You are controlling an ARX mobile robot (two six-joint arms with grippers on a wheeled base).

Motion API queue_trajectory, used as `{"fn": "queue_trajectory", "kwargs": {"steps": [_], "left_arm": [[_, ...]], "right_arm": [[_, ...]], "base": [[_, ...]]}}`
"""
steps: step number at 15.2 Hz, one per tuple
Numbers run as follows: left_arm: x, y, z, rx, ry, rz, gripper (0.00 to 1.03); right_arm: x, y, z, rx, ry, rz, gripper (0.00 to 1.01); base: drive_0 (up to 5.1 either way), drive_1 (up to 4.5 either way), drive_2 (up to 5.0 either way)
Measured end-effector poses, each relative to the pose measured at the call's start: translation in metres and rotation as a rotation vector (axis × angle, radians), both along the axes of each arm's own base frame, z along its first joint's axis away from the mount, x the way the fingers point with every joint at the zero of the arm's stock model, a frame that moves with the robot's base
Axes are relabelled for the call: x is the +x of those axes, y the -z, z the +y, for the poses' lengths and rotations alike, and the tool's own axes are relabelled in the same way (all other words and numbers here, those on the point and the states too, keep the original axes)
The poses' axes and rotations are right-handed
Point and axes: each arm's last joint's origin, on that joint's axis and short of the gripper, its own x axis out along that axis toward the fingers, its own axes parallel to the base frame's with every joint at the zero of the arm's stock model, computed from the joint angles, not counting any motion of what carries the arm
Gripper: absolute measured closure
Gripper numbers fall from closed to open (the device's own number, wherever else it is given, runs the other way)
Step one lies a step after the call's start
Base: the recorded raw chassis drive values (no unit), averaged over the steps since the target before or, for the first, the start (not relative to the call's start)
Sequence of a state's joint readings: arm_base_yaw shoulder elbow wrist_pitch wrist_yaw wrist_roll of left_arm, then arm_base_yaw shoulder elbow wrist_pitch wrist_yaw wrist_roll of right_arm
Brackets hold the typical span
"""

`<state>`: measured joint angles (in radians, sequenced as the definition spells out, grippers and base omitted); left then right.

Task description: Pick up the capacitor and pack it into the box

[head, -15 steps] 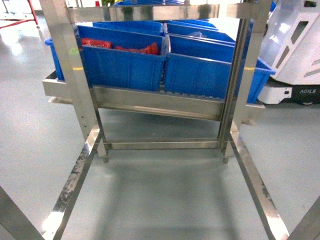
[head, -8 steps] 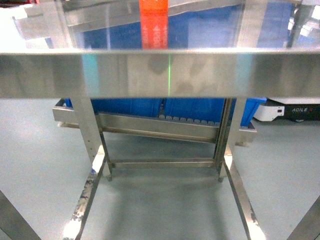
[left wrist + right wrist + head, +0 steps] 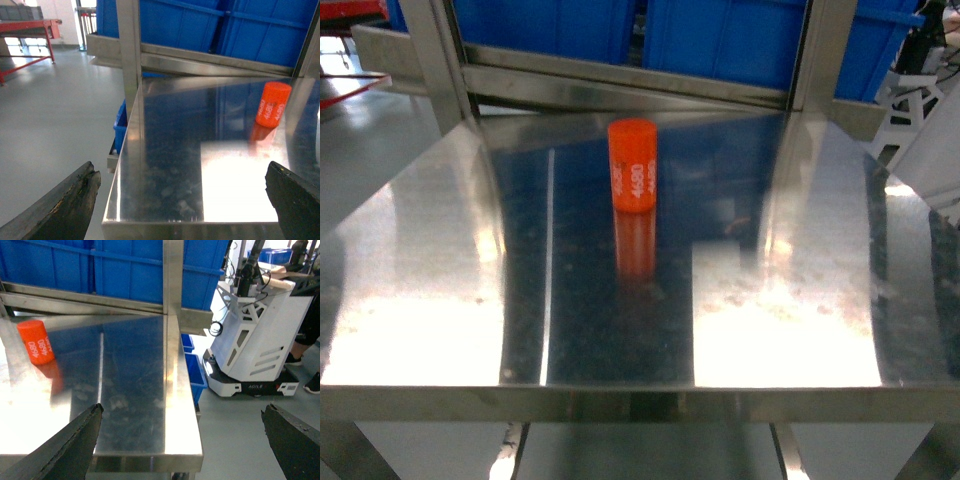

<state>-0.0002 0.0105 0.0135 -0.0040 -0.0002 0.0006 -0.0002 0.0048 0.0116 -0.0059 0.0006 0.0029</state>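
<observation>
Both grippers sit back from the near table edge, jaws spread wide with nothing between them: left gripper [image 3: 182, 200], right gripper [image 3: 182, 440]. Neither shows in my head view.

Steel table [image 3: 420, 300]: polished, strong glare patches near the front edge.

Capacitor [image 3: 633, 165]: orange cylinder standing upright toward the back of the table, about mid-width, white "4680" print on its side. No box visible on the table in any view.

Handling (my estimate): rigid body, smooth rounded wall, likely slippery; probably some weight for its size. Standing on a slick top, it could tip or skate if nudged. I'd pinch across the mid-height of the side wall, pads square on.

View notes: the left wrist camera shows the capacitor [image 3: 273, 104] to its right; the right wrist camera has it at far left [image 3: 36, 341] and shows a white mobile unit [image 3: 255, 335] beyond the table's right edge. Blue bins [image 3: 720, 35] at the back
</observation>
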Motion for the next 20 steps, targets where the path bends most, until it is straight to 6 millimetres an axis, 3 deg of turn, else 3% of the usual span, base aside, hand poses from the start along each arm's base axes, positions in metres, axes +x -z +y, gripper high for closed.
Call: {"fn": "queue_trajectory", "kwargs": {"steps": [20], "left_arm": [[0.0,0.0,0.0,0.0,0.0,0.0,0.05]], "right_arm": [[0.0,-0.0001,0.0,0.0,0.0,-0.001,0.03]], "base": [[0.0,0.0,0.0]]}}
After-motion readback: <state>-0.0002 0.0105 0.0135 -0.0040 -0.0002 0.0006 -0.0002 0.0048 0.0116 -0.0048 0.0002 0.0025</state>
